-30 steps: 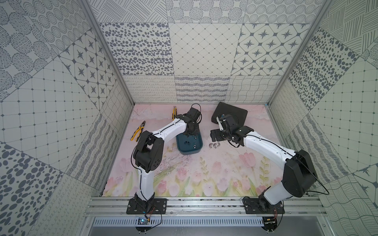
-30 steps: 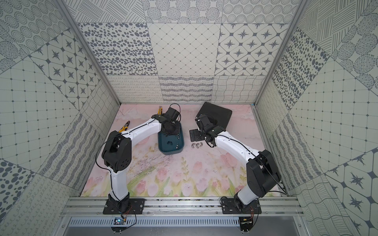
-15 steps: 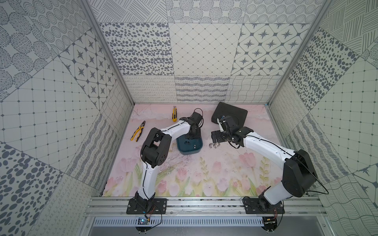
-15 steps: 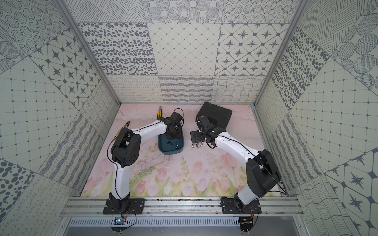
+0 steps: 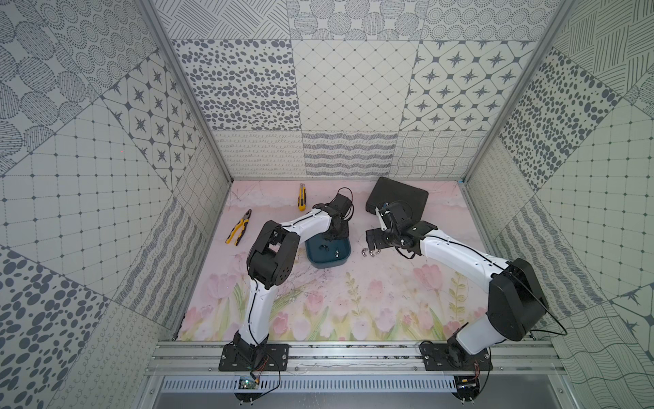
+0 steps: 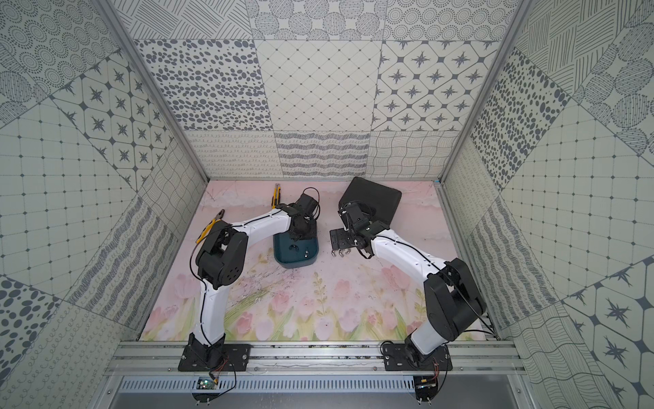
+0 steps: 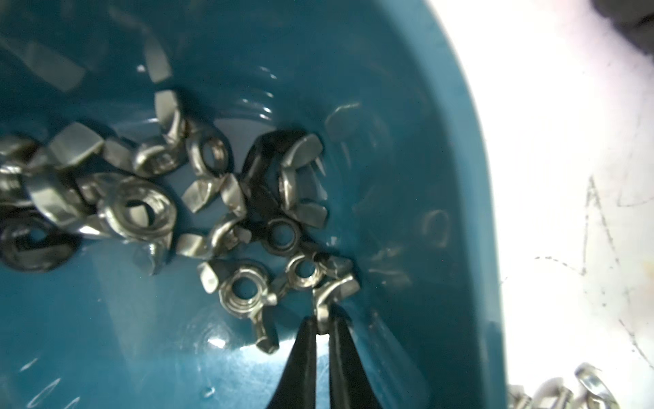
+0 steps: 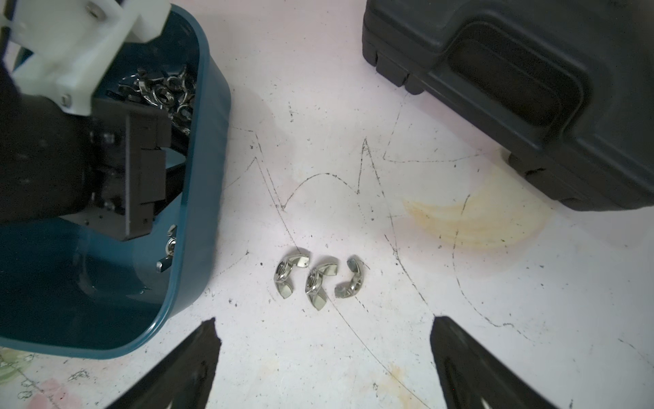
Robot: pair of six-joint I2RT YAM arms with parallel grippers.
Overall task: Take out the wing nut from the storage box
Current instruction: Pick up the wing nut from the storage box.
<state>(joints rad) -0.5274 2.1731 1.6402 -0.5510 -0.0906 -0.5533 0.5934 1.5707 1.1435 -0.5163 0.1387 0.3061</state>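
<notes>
The dark teal storage box sits mid-table in both top views, with several steel wing nuts heaped inside. My left gripper reaches down into the box, shut on one wing of a wing nut that lies close to the box's wall. From above, the left gripper covers the box's far end. My right gripper hovers open over the mat just right of the box, with nothing between its fingers. Three wing nuts lie on the mat below it.
A black hard-shell case lies at the back right, close behind the right wrist. A yellow utility knife lies at the back, and yellow-handled pliers lie at the left.
The left gripper's fingers have closed on a wing nut inside the box, and the left elbow has swung to the right. The right arm has stayed put.
</notes>
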